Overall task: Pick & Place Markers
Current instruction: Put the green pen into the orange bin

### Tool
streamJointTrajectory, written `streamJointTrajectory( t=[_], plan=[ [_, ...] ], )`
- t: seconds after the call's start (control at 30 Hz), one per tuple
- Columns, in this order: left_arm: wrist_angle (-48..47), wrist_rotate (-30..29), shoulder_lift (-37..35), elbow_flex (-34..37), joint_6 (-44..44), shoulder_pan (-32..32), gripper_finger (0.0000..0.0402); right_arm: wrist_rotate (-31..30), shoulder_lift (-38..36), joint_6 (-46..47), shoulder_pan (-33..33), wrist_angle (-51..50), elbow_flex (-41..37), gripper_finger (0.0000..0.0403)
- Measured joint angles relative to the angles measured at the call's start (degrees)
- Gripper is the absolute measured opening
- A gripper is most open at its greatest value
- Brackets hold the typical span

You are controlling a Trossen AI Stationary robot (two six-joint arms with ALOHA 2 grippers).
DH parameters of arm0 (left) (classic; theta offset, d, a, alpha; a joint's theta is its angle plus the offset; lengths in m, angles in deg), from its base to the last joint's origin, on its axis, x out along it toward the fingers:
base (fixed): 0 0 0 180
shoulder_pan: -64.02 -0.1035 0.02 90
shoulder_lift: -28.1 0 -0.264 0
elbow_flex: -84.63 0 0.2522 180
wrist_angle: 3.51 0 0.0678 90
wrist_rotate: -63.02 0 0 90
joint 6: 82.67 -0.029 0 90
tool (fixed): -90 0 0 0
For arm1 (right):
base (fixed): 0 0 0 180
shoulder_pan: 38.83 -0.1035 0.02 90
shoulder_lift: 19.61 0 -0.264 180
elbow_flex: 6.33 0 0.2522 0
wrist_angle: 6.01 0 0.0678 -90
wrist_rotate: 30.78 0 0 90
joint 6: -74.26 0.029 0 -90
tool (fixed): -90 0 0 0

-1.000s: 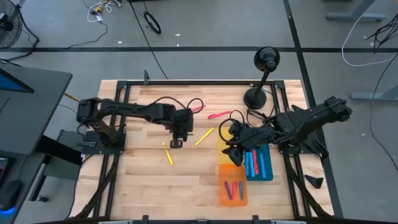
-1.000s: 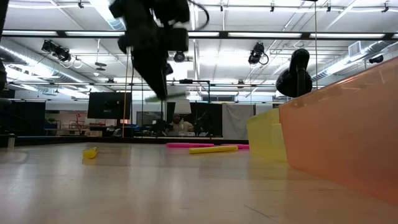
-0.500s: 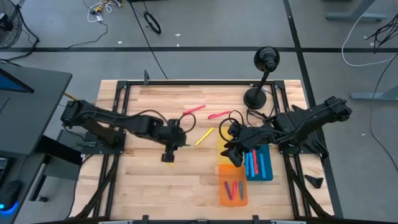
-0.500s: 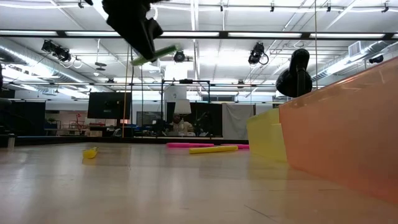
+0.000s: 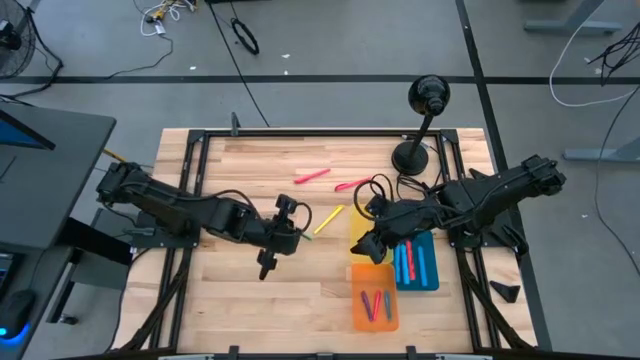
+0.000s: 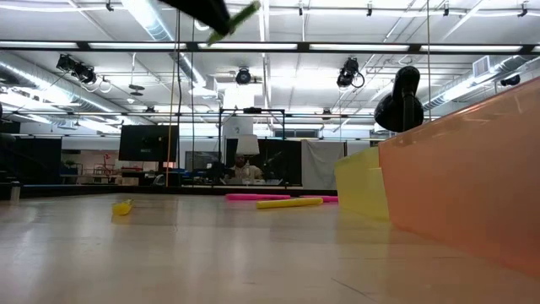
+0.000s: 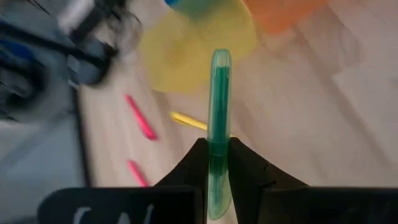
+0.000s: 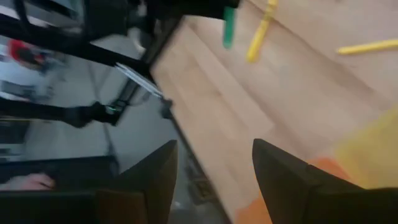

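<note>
Left claw [image 7: 214,163] gripping green marker [image 7: 219,112] — above table [image 5: 300,290], right claw [image 8: 212,168] spread

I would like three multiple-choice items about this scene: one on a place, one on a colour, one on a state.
1. The two thin pink markers lie: A in a cup; B on the bare wooden table; C on a plate.
2. The left gripper holds a thin marker coloured: A green; B purple; C red.
3. The right gripper is: A shut on a marker; B open, empty; C shut, empty.
B, both rest on wood; A, the stick in its grip is green; B, its jaws stand apart, nothing between.
</note>
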Motion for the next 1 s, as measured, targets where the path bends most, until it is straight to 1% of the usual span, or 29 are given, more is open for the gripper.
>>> streamJointTrajectory(
  t=[0.17,0.33,0.47,0.57,0.7,1.0],
  plan=[
    [0.09,-5.45,0.0,-4.33,-9.32,1.92,0.004,1.13,-0.01,1.85,0.5,8.04,0.0,0.021],
    [0.13,-12.21,0.0,-8.28,-16.14,3.67,0.004,1.89,-0.01,6.23,1.42,13.92,0.0,0.021],
    [1.0,-14.47,-0.02,-11.03,-21.55,4.58,0.004,1.94,0.01,8.72,2.14,16.19,0.0,0.021],
    [4.74,-16.98,-0.02,-11.46,-26.69,5.23,0.004,1.92,0.01,10.11,2.61,17.52,0.0,0.021],
    [9.53,-17.83,-0.02,-11.55,-33.54,5.91,0.004,1.94,0.01,11.4,3.19,18.31,0.0,0.021],
    [16.55,-17.82,0.33,-11.55,-41.05,6.54,0.004,1.94,0.32,12.98,3.61,18.29,0.0,0.021]
  ],
)
